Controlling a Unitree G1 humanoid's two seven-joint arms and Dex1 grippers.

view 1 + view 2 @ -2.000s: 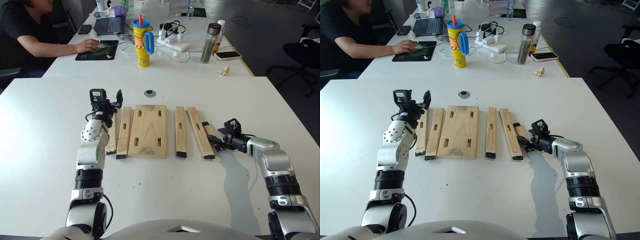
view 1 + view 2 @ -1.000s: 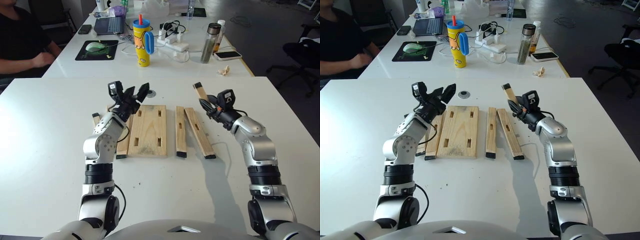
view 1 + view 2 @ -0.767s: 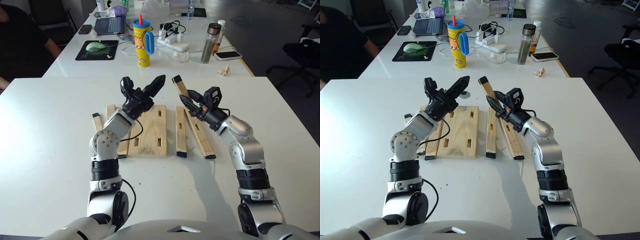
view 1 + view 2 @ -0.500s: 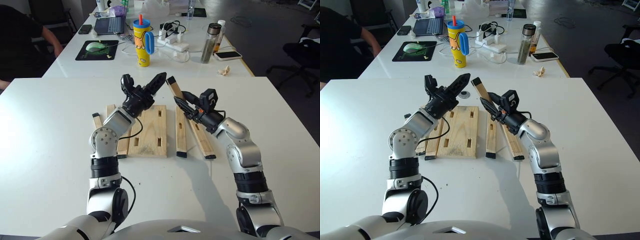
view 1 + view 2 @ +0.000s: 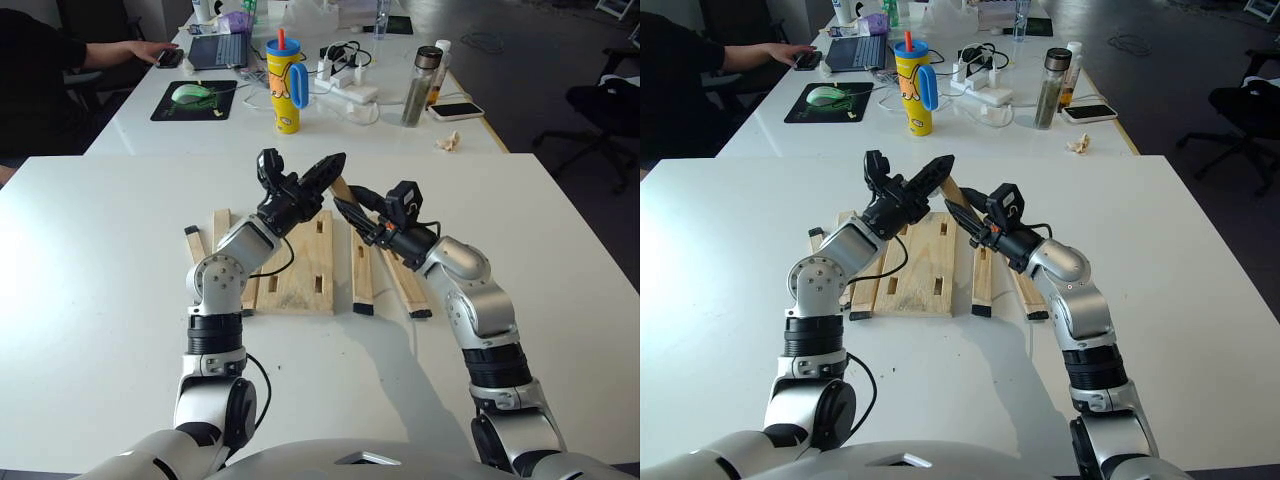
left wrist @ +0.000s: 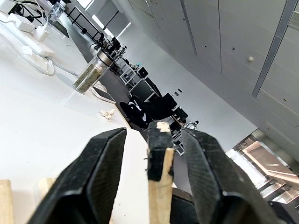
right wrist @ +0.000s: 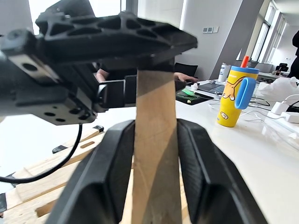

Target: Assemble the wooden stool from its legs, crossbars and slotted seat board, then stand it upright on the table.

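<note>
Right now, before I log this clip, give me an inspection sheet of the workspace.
Surface: white table, parts lying flat mid-table.
Job's things: slotted seat board flat; two slats right of it, others left, partly behind the left arm; stool unassembled.
Clutter: yellow cup, bottle, phone on the rear table.
Grippers: right gripper shut on a short wooden piece held aloft; left gripper open around its upper end.
Cables: black cable looping from the left arm; cords on rear table.
Surroundings: office chair, far right.

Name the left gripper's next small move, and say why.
Probably close the left gripper on the wooden bar. Its open fingers flank the bar's upper end without touching it, while the right gripper clamps the bar lower down.
</note>
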